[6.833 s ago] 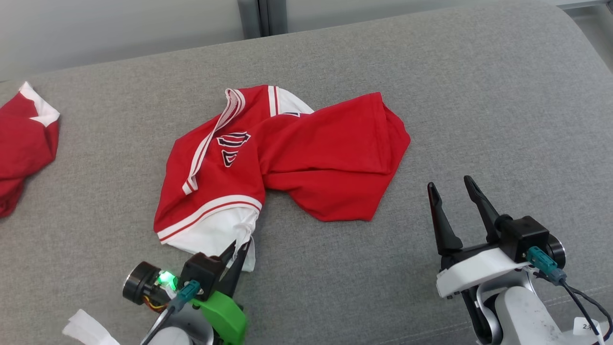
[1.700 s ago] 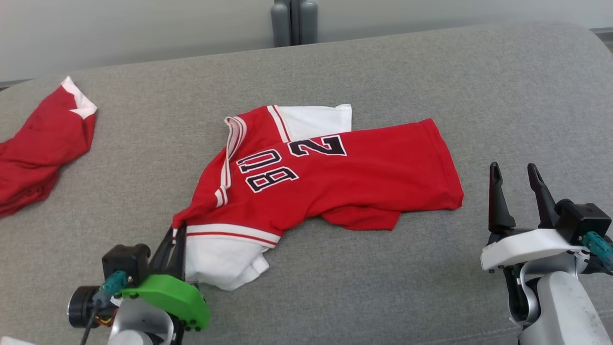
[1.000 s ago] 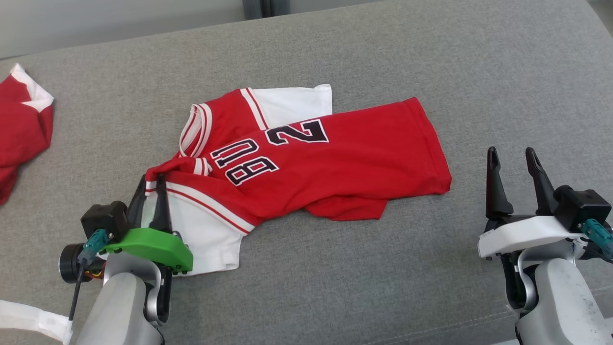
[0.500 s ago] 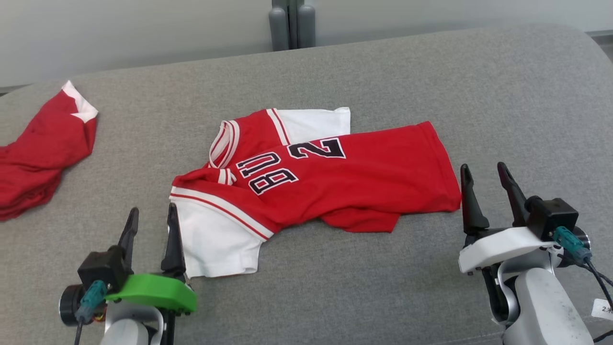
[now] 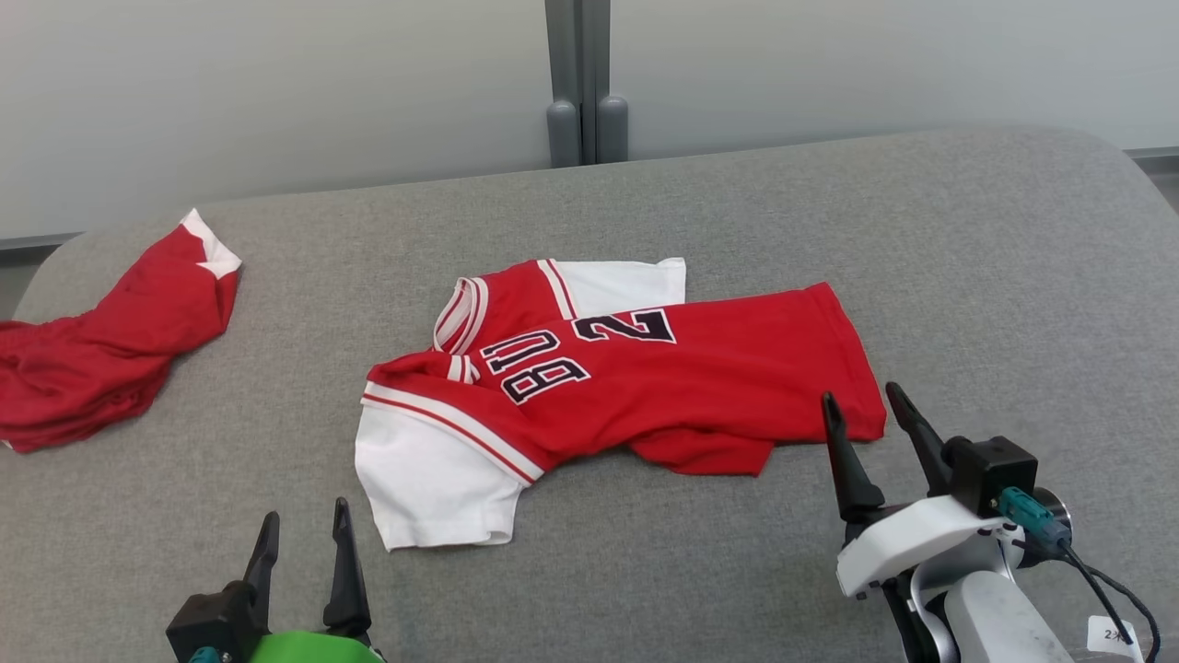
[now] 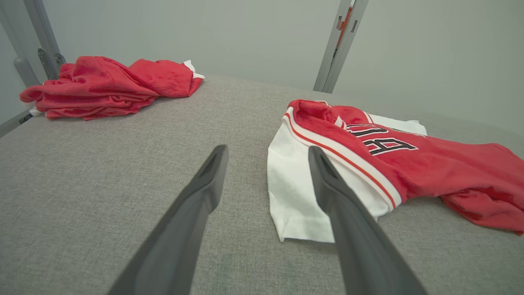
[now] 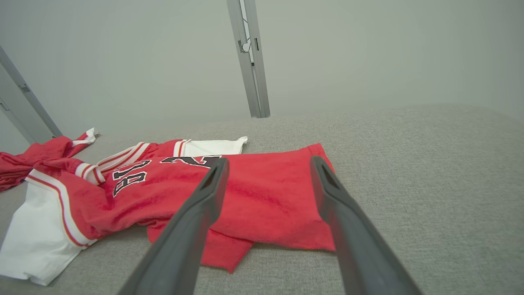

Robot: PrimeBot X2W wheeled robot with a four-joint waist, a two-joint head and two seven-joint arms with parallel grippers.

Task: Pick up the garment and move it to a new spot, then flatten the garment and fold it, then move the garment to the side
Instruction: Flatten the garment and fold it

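The garment (image 5: 645, 378) is a red jersey with white sleeves and dark numbers, lying rumpled on the grey cushion (image 5: 967, 304), its lower hem partly folded under. The left wrist view has the garment (image 6: 385, 164) to the right of the fingers, and in the right wrist view the garment (image 7: 245, 192) lies just ahead. My left gripper (image 5: 304, 520) is open at the lower left, short of the white sleeve (image 5: 433, 483) and touching nothing. My right gripper (image 5: 864, 398) is open by the jersey's right hem, empty.
A second red garment (image 5: 101, 345) lies bunched at the cushion's far left, seen too as a red pile (image 6: 110, 86). A grey post (image 5: 585, 83) stands against the pale wall behind. The cushion's rounded right edge falls away at the far right.
My left gripper opened, let go of the white sleeve and drew back toward me. The right gripper stayed roughly in place by the jersey's right hem. The head camera tilted, shifting the whole scene down.
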